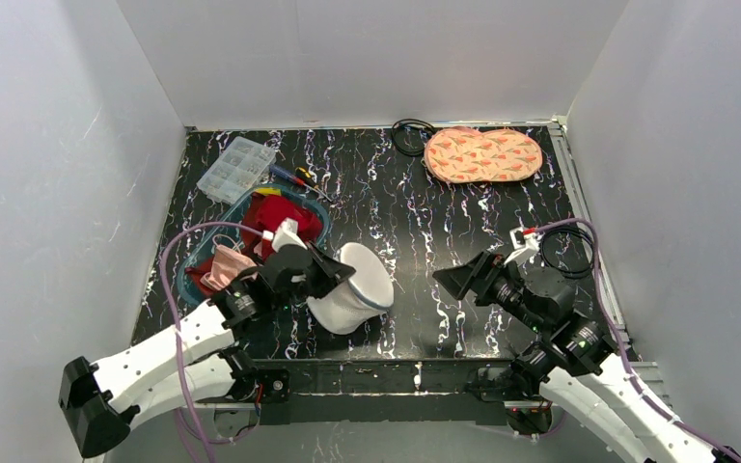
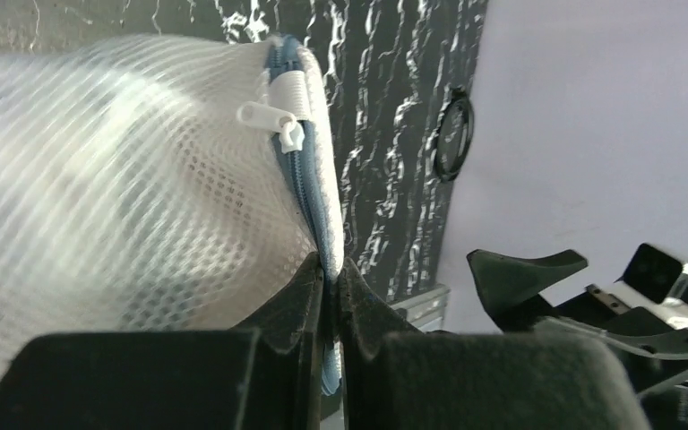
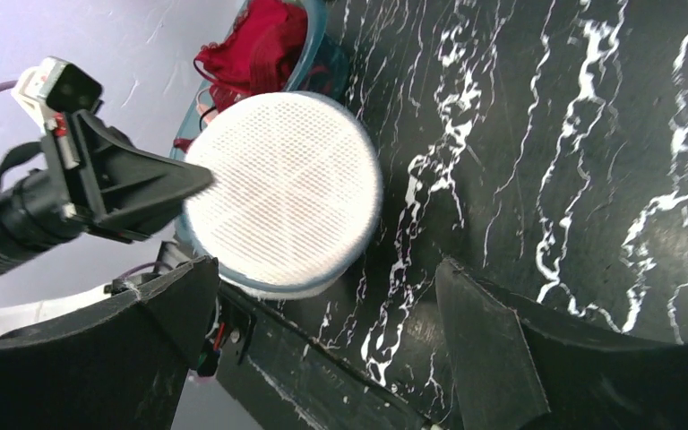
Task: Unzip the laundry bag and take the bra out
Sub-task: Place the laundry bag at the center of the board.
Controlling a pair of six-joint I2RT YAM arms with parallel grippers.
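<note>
- From the top camera I see the small white mesh drum-shaped laundry bag (image 1: 357, 289) held up at a tilt over the black, white-veined marbled table (image 1: 425, 203). It is just right of a teal plastic basin (image 1: 311, 214) heaped with red cloth. My left gripper (image 1: 345, 277) meets the bag's rim. My right gripper (image 1: 455, 280) sits well apart.
- On the left wrist camera, the left gripper (image 2: 330, 279) has its black fingers pinched tight on the blue-grey zipper trim (image 2: 303, 184) at the bag's edge. The white plastic zipper pull (image 2: 273, 121) lies further along the trim.
- On the right wrist camera, the right gripper (image 3: 322, 269) has its fingers spread wide, holding nothing. It faces the bag's round, flat, finely ribbed mesh end (image 3: 287, 188).
</note>
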